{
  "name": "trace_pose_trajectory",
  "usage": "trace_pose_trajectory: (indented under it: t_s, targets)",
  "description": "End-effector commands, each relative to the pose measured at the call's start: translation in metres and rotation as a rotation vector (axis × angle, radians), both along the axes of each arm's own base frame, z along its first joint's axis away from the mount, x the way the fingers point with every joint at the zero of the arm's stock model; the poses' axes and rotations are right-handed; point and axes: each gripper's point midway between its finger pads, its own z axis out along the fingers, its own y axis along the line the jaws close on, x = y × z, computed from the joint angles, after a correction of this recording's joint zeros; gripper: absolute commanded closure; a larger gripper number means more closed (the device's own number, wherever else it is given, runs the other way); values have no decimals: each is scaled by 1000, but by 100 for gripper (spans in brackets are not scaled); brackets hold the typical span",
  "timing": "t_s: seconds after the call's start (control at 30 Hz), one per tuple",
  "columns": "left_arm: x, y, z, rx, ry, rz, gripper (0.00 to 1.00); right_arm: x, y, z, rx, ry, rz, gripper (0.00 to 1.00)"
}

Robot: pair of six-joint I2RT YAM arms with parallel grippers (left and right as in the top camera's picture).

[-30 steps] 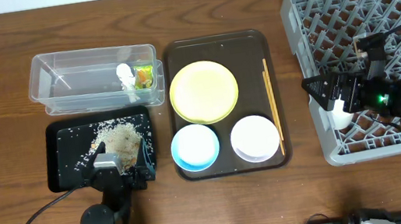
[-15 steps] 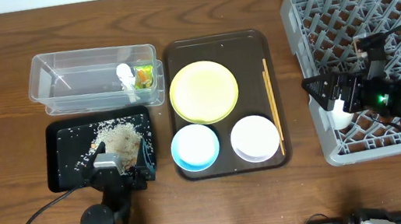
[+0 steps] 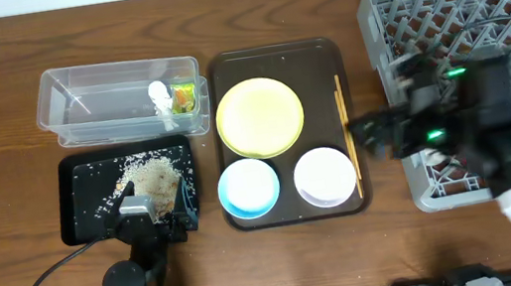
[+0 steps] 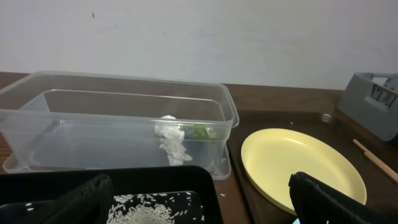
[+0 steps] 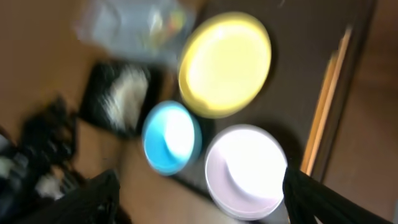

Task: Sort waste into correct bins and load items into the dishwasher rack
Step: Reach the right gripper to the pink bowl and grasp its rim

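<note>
My left gripper hangs open over the black tray, astride the rice crumbs. The clear tub holds a white scrap and a green-and-orange wrapper. A yellow plate, blue bowl, pinkish-white bowl and chopsticks lie on the brown tray. My right gripper is open and empty, blurred, between the grey rack and the pinkish-white bowl.
The brown serving tray sits mid-table between the bins and the rack. A few stray rice grains lie on the wood beside the black tray. My right arm covers the rack's near right part. A cable trails from the left arm's wrist.
My right arm has swung left, out of the rack's front corner toward the brown tray, and its jaws have narrowed slightly. The left arm has not moved.
</note>
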Motion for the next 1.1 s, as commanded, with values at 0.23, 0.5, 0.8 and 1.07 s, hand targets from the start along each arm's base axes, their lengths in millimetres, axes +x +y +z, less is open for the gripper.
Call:
trace_pose_trajectory:
  t_s: [0.23,0.5,0.8,1.07]
  targets:
    - [0,1,-8,11,17,3,7,0,-3,-95,-435,215,-151,50]
    - [0,1,-8,11,18,3,8,9,-10,-169,-589,377,-168,56]
    - [0,1,-8,11,17,3,8,-3,-8,-208,-624,513,-127,95]
    - [0,1,-8,11,17,3,7,9,-21,-169,-638,372,-188,99]
